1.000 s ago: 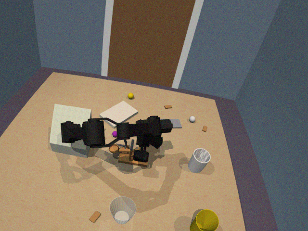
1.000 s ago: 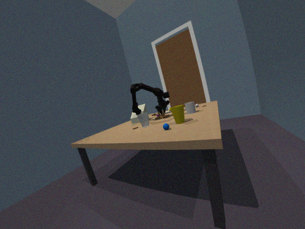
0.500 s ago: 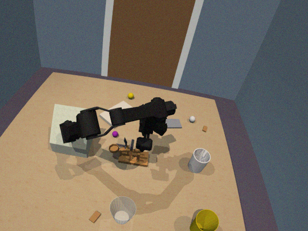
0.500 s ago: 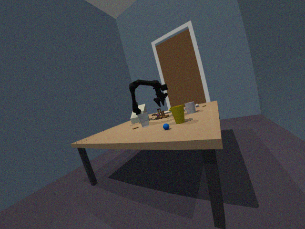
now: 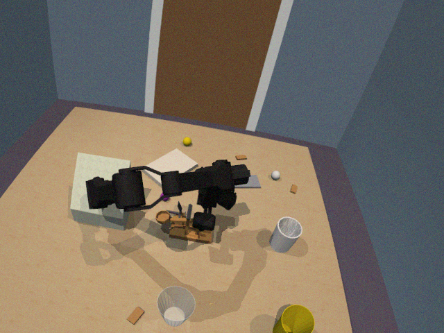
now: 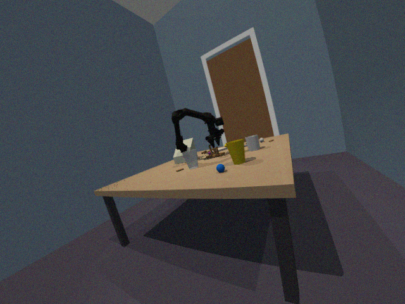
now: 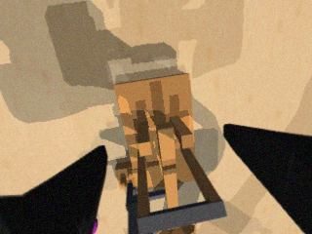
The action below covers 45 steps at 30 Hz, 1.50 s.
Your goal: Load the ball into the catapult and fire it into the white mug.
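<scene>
- The jaws of the gripper (image 7: 163,161) stand spread wide and hold nothing; the two dark fingers flank the wooden catapult (image 7: 156,132) without touching it.
- The catapult (image 5: 186,225) sits on the counter (image 5: 89,286) directly under the gripper (image 5: 203,220), its round cup (image 5: 163,216) at the left end.
- A purple ball (image 5: 164,196) shows just beyond the catapult, partly hidden by the arm (image 5: 186,180).
- The white mug (image 5: 286,234) stands to the right, well apart from the catapult.
- Nearer are a clear cup (image 5: 175,305) and a yellow mug (image 5: 297,318); farther lie a yellow ball (image 5: 186,141) and a white ball (image 5: 275,175).
</scene>
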Each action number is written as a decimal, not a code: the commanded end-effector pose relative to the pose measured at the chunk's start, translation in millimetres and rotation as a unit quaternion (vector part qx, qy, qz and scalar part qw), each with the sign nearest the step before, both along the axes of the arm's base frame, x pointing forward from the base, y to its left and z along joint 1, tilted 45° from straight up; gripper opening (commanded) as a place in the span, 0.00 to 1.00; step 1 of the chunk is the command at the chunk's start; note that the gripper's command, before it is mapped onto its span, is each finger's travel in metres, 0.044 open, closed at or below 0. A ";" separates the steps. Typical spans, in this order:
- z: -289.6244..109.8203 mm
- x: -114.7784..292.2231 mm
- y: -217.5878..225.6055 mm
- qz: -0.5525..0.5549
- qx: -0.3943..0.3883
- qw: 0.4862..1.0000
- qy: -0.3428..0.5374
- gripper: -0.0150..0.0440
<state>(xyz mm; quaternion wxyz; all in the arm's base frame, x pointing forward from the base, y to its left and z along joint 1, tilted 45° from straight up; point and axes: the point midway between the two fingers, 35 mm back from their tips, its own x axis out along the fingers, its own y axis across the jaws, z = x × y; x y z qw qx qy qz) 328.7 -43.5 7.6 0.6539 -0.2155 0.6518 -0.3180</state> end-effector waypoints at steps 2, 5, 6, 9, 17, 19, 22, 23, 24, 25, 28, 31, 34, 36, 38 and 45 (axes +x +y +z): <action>-6.9 -1.7 -6.7 0.001 -0.003 1.000 0.006 1.00; -10.4 -1.9 -10.2 0.001 -0.003 1.000 0.006 1.00; -11.5 -2.0 -11.3 0.001 -0.003 1.000 0.006 1.00; -15.0 -2.2 -14.8 0.001 -0.003 1.000 0.006 1.00; -24.0 -3.4 -24.0 0.001 -0.003 1.000 0.006 1.00; -26.2 -3.7 -26.4 0.001 -0.004 1.000 0.006 1.00; -29.5 -4.4 -29.8 0.001 -0.004 1.000 0.006 1.00; -30.5 -4.6 -31.0 0.001 -0.004 1.000 0.006 1.00; -31.6 -4.8 -32.1 0.001 -0.004 1.000 0.006 1.00; -32.5 -5.0 -33.1 0.001 -0.004 1.000 0.006 1.00; -33.2 -5.2 -33.8 0.001 -0.004 1.000 0.006 1.00; -30.3 -3.6 -32.3 -0.002 -0.002 1.000 0.000 0.87; -30.3 -3.6 -32.3 -0.002 -0.002 1.000 0.000 0.73; -30.3 -3.6 -32.3 -0.002 -0.002 1.000 0.000 0.64; -30.3 -3.6 -32.3 -0.002 -0.002 1.000 0.000 0.56; -30.3 -3.6 -32.3 -0.002 -0.002 1.000 0.000 0.44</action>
